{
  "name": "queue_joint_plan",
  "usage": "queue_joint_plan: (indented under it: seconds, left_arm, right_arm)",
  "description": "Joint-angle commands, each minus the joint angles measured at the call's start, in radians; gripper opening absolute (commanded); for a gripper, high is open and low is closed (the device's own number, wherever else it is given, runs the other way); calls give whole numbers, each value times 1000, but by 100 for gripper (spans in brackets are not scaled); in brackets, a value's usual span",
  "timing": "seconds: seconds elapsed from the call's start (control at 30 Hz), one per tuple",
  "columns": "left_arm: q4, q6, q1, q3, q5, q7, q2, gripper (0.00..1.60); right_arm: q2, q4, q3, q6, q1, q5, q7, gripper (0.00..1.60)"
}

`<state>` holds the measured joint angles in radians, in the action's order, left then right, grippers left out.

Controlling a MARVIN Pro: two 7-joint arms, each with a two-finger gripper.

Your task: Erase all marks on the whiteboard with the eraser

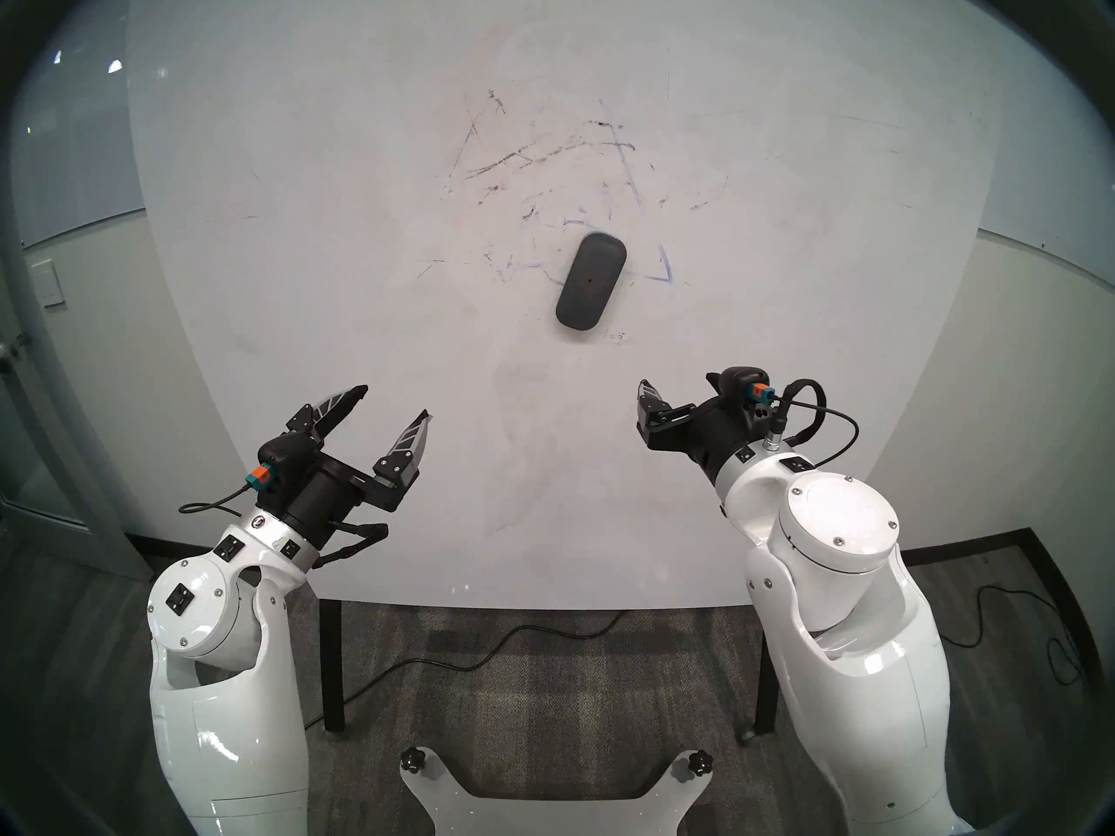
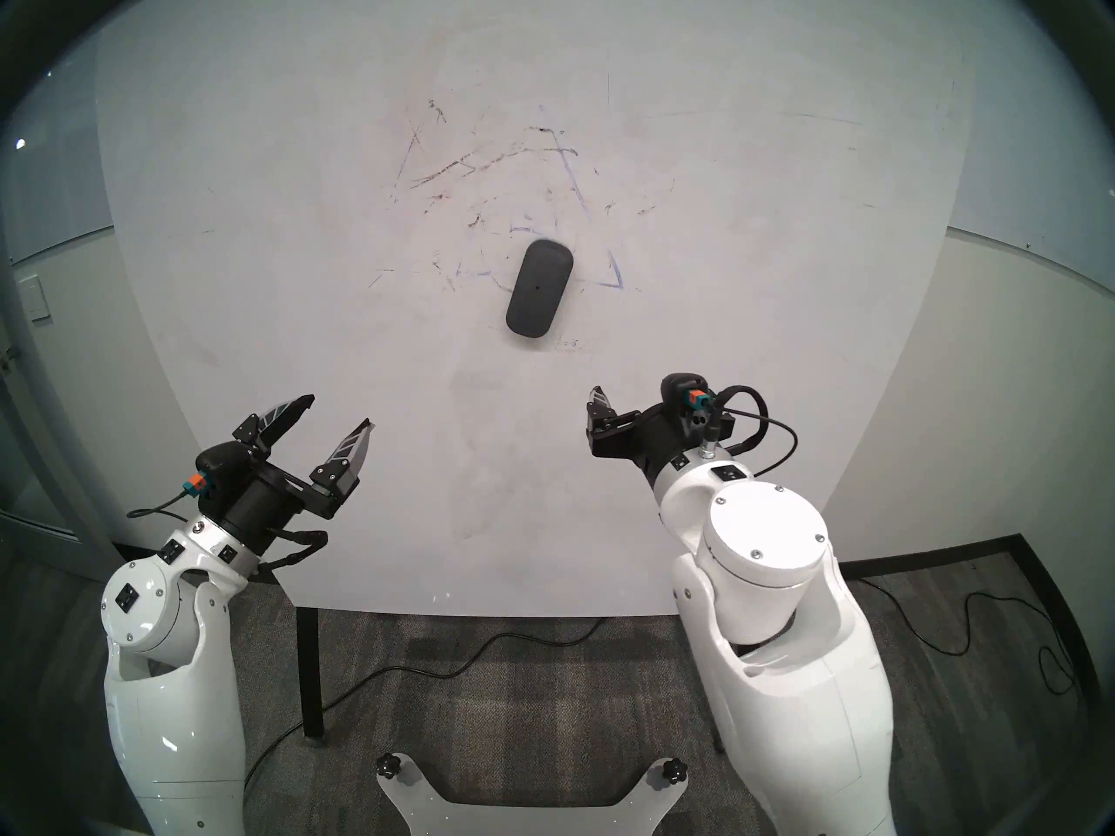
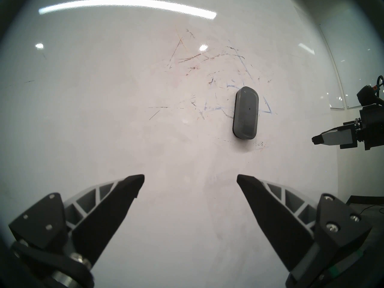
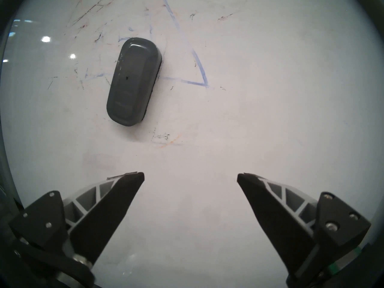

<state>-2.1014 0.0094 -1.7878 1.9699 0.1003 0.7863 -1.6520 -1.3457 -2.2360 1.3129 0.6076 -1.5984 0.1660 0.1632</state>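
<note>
Head stereo left: dark grey eraser flat on whiteboard, over smeared blue marks; left hand and right hand both spread, empty, well short of eraser.

An office-style room: grey patterned carpet along the bottom of the frame, pale walls with dark baseboard, a light switch (far left), a whiteboard centre.
</note>
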Motion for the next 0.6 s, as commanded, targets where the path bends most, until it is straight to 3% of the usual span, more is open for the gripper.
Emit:
queue_joint_plan:
  seconds: [0.0, 0.57]
  left_arm:
    - [-15, -3, 3, -2, 5, -2, 2, 160]
    - [-14, -3, 4, -1, 5, -1, 2, 160]
  right_arm:
    - [-75, 24, -72, 21, 95, -21, 39, 160]
    - [-246, 87, -73, 107, 246, 58, 79, 160]
